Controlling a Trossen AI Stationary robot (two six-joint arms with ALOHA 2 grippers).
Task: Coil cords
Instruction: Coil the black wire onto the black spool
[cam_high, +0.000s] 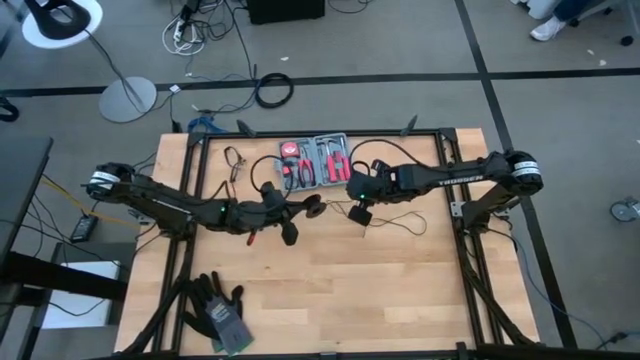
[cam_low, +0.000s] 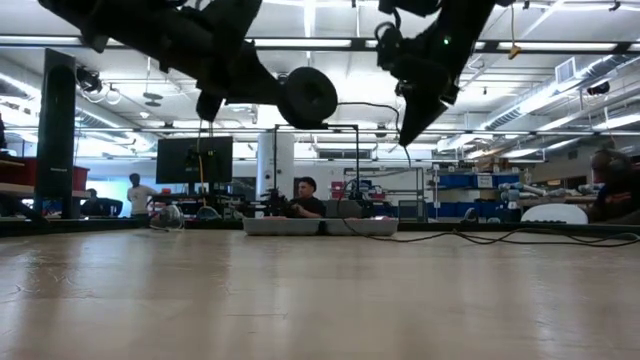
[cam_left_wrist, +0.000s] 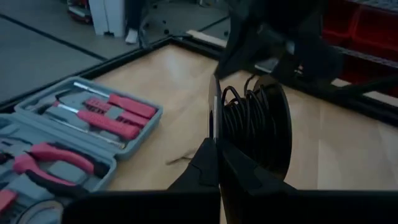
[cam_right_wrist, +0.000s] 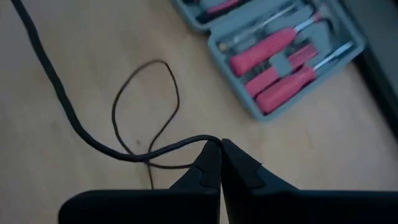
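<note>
Left hand (cam_left_wrist: 216, 163) clamped on round black wire-wound spool disc (cam_left_wrist: 261, 134), right hand (cam_right_wrist: 221, 163) pinched tight on thin black wire (cam_right_wrist: 93, 143), open grey kit of red-handled tools (cam_right_wrist: 273, 56) just beyond, wooden table (cam_high: 330, 290) below

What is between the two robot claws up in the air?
In the low view, only the thin black wire runs across from the round black spool, in the left gripper, to the right gripper.

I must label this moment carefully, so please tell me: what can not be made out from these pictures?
- Left wrist view: the left gripper is shut on the spool; a dark arm part hides its top.
- High view: the thin black wire is too fine to trace fully.
- Right wrist view: the right gripper is shut on the wire; the tool kit is cut by the edge.
</note>
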